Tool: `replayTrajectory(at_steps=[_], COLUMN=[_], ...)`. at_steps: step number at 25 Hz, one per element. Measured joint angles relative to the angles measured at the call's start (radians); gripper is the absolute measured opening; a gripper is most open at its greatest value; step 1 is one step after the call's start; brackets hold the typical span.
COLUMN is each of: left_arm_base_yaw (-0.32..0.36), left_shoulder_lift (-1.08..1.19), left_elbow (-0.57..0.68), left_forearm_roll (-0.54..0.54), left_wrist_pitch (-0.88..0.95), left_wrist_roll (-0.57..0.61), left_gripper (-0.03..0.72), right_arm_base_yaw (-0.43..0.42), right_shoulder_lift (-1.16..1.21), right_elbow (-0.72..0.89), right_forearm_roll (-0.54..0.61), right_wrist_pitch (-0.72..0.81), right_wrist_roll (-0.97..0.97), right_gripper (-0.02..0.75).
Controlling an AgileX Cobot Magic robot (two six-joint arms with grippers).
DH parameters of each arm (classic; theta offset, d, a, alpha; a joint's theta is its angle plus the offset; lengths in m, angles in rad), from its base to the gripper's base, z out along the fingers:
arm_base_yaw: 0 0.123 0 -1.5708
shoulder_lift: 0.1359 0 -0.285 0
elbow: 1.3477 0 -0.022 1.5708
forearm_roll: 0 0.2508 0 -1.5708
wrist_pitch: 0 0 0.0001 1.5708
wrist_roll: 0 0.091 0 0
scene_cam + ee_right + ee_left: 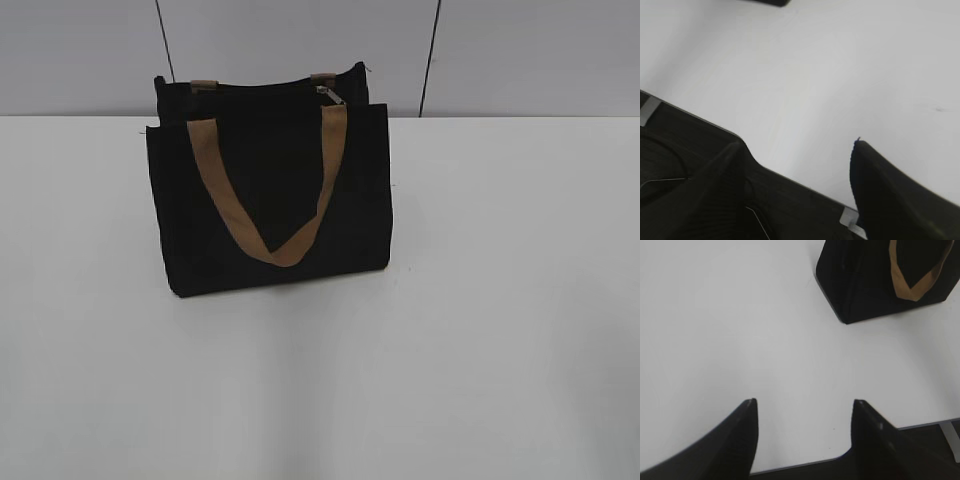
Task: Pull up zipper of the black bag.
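The black bag (270, 195) stands upright on the white table, left of centre in the exterior view, with a tan strap handle (270, 190) hanging down its front. The zipper pull (328, 94), small and silver, sits at the right end of the bag's top edge. The bag's lower corner also shows in the left wrist view (865, 285), top right. My left gripper (804, 402) is open and empty over the table near its front edge, well short of the bag. My right gripper (797, 145) is open and empty over the table's edge. Neither gripper shows in the exterior view.
The white table (480, 330) spreads around the bag, with a grey panelled wall (520, 50) behind it. The table's front edge (805, 464) runs just under my left gripper. A dark floor area with cables (670, 165) lies below the table edge in the right wrist view.
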Motion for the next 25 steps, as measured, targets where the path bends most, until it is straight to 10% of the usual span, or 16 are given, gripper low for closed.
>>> replayTrajectory(at_steps=[25], left_arm_base_yaw=[0.0], left_shoulder_lift=[-0.031], left_elbow=[0.035], left_forearm_roll=[-0.056], left_wrist_pitch=[-0.097], left_wrist_roll=[0.104], left_gripper=[0.445], right_arm_base_yaw=[0.0], right_shoulder_lift=[-0.258], right_elbow=[0.086], right_forearm_roll=[-0.104], right_wrist_pitch=[-0.003], right_wrist_roll=[0.04], right_gripper=[0.494])
